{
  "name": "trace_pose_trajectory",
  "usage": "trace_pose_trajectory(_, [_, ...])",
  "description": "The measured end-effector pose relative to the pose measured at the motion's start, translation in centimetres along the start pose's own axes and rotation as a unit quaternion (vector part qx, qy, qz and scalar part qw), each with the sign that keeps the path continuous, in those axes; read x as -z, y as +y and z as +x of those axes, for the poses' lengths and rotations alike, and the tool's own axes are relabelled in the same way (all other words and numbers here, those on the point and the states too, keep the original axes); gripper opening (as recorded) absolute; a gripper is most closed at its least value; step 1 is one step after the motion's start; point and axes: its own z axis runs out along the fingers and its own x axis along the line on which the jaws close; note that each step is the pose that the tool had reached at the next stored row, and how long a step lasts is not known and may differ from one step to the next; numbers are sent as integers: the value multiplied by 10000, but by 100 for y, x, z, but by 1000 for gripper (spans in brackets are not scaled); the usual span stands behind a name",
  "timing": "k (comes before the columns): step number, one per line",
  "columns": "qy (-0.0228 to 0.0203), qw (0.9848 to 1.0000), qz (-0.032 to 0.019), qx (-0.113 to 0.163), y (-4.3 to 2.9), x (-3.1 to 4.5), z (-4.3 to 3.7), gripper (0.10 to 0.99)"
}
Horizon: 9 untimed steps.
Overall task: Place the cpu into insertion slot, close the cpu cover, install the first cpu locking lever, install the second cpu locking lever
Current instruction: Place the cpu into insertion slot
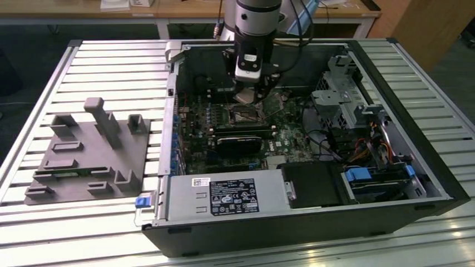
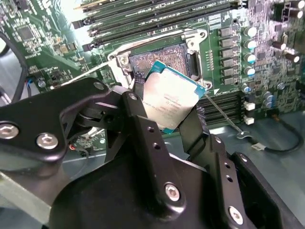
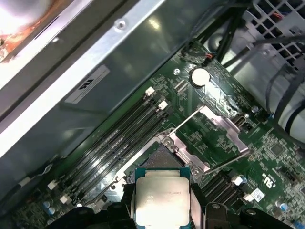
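The cpu (image 2: 169,100) is a flat square chip with a silver-grey top, and my gripper (image 2: 167,109) is shut on it by two opposite edges. It hangs tilted just above the board, close beside the insertion slot (image 2: 159,58), whose dark centre lies uncovered. In the first wrist view the cpu (image 3: 162,195) sits between the black fingers (image 3: 125,202), with the insertion slot (image 3: 153,161) right past it. The cpu cover (image 3: 224,126) lies swung open beyond the slot. Two thin wire levers (image 3: 183,121) stand free beside it. In the exterior view my gripper (image 1: 251,95) hovers over the insertion slot (image 1: 243,115).
The open computer case (image 1: 434,167) walls in the board. Long black memory slots (image 2: 143,16) run beside the socket. A black block (image 1: 239,142) sits in front of it, with a power supply (image 1: 219,197) and drive cage (image 1: 337,103) nearby. A grey fixture (image 1: 89,150) lies on the exterior view's left.
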Motion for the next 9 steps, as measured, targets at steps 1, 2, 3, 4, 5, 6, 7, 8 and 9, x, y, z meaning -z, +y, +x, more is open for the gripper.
trace_pose_trajectory(1, [-2,10000,-1,-63,0,-1,0,541])
trace_pose_trajectory(2, [-4,9999,-2,-121,0,-1,0,541])
trace_pose_trajectory(3, [-5,9998,-3,-179,0,-2,0,541])
trace_pose_trajectory(4, [-7,9997,-4,-236,0,-2,0,541])
trace_pose_trajectory(5, [-9,9996,-4,-294,0,-2,0,541])
trace_pose_trajectory(6, [-10,9994,-5,-350,0,-3,0,541])
trace_pose_trajectory(7, [-12,9992,-6,-405,0,-4,0,541])
trace_pose_trajectory(8, [-13,9989,-7,-464,0,-4,0,541])
trace_pose_trajectory(9, [-15,9987,-7,-518,0,-4,0,541])
